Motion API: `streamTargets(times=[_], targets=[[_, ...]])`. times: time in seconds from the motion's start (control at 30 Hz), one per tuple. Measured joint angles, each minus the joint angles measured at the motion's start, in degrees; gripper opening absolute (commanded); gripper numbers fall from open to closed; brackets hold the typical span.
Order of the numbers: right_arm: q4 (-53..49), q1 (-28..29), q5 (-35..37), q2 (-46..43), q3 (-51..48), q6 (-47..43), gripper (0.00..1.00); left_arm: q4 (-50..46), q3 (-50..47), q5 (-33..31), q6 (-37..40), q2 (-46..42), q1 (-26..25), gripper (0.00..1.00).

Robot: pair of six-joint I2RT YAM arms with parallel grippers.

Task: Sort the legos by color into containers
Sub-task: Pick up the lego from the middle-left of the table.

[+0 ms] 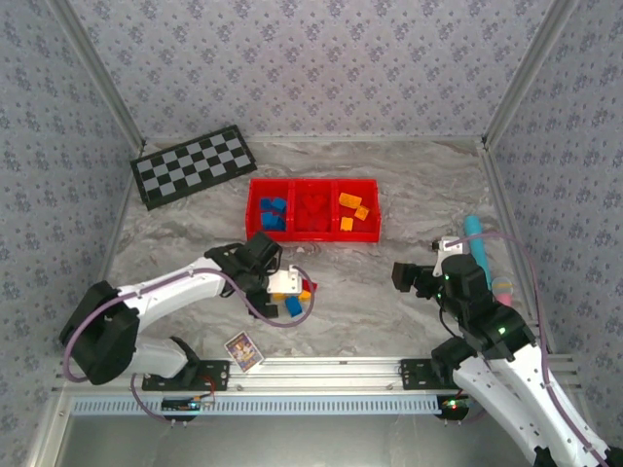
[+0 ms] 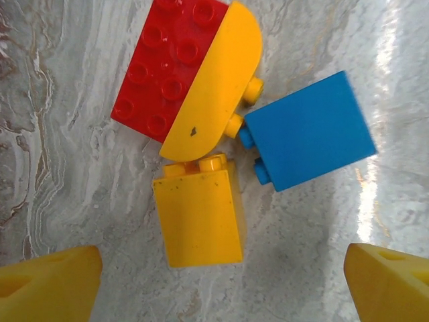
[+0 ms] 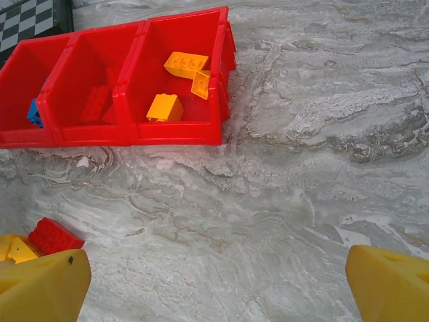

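Observation:
Four loose legos lie in a cluster under my left gripper (image 2: 224, 282): a red brick (image 2: 164, 67), a rounded yellow piece (image 2: 214, 84), a yellow block (image 2: 199, 218) and a blue block (image 2: 312, 131). The left gripper (image 1: 285, 284) hangs open above them, holding nothing, its fingers (image 2: 47, 285) well apart. The red tray (image 1: 312, 209) holds blue legos (image 1: 273, 214) on the left, red ones (image 1: 313, 209) in the middle and orange-yellow ones (image 3: 177, 84) on the right. My right gripper (image 3: 214, 282) is open over bare table, right of the tray.
A black-and-white checkerboard (image 1: 192, 164) lies at the back left. A small picture card (image 1: 243, 349) sits near the front rail. A teal cylinder (image 1: 476, 236) and a pink-and-yellow object (image 1: 502, 288) lie at the right edge beside the right arm.

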Motion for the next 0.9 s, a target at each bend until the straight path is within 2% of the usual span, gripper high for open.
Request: streamTargets(times=[0.1,0.3,0.4,0.57,0.73,0.83,0.9], targets=[[0.0,0.0,0.0,0.0,0.0,0.0,1.0,2.4,-0.5,-0.7,-0.4,1.4,0.0,0.85],[0.0,0.0,0.0,0.0,0.0,0.0,1.0,7.1,-0.9,-1.6,-1.9,4.0,0.0,0.83],[0.0,0.0,0.0,0.0,0.0,0.0,1.0,8.0,-0.9,-2.1,-2.6,5.6,0.0,0.76],[0.0,0.0,0.0,0.0,-0.2,0.0,1.0,8.1,-0.9,-2.4,-2.6,8.6,0.0,0.71],[0.1,0.0,0.0,0.0,-0.2,0.0,1.0,7.6,-0.9,-1.7,-2.9,8.9,0.0,0.56],[0.1,0.0,0.0,0.0,-0.2,0.0,1.0,7.2,-0.9,-1.1,-2.8,8.9,0.0,0.53],[0.1,0.0,0.0,0.0,-0.3,0.0,1.0,7.2,-0.9,-0.9,-2.8,8.9,0.0,0.43]])
